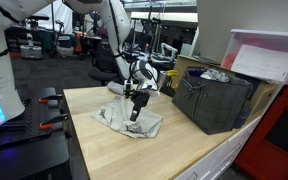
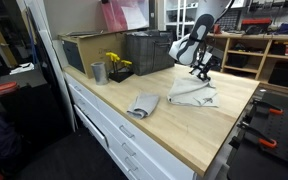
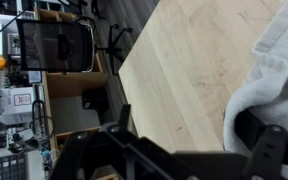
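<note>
The gripper (image 1: 134, 112) sits low on the rumpled grey cloth (image 1: 149, 126), fingers (image 3: 252, 130) spread wide, its fold beside one fingertip (nothing pinched, but the fold is lifted on that finger).

Two cloths (image 2: 192, 93); one black crate (image 2: 149, 50); one metal cup (image 2: 98, 72).

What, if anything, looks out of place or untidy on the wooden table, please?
The pale cloth beneath the gripper lies crumpled and bunched, unlike the smaller cloth folded neatly nearby in an exterior view. Nothing looks spilled or damaged.
</note>
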Robot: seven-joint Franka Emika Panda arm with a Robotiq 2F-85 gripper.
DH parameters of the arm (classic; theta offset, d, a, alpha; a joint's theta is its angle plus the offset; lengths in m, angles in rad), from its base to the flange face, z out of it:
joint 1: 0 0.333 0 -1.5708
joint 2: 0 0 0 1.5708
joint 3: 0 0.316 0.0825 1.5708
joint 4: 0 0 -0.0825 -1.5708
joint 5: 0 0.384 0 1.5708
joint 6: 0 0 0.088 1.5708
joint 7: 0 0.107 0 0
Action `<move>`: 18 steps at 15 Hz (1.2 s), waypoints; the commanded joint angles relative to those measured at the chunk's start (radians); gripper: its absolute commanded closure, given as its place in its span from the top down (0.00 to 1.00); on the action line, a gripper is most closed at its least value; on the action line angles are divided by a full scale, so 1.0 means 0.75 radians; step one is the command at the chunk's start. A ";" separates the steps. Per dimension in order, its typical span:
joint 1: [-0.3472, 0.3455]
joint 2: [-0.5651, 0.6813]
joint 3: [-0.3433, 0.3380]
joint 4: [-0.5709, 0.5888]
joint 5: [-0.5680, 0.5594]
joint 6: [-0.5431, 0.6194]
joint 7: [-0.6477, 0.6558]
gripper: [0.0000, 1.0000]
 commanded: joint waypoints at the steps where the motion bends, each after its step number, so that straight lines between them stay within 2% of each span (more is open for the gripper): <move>1: 0.006 0.013 -0.017 0.028 -0.064 -0.103 0.046 1.00; 6: -0.001 0.033 -0.033 0.057 -0.135 -0.220 0.291 1.00; 10: -0.029 -0.074 0.009 0.008 -0.119 -0.133 0.477 1.00; 15: -0.058 -0.254 0.142 -0.078 0.093 -0.066 0.430 1.00; 18: -0.071 -0.290 0.224 -0.128 0.264 0.000 0.432 1.00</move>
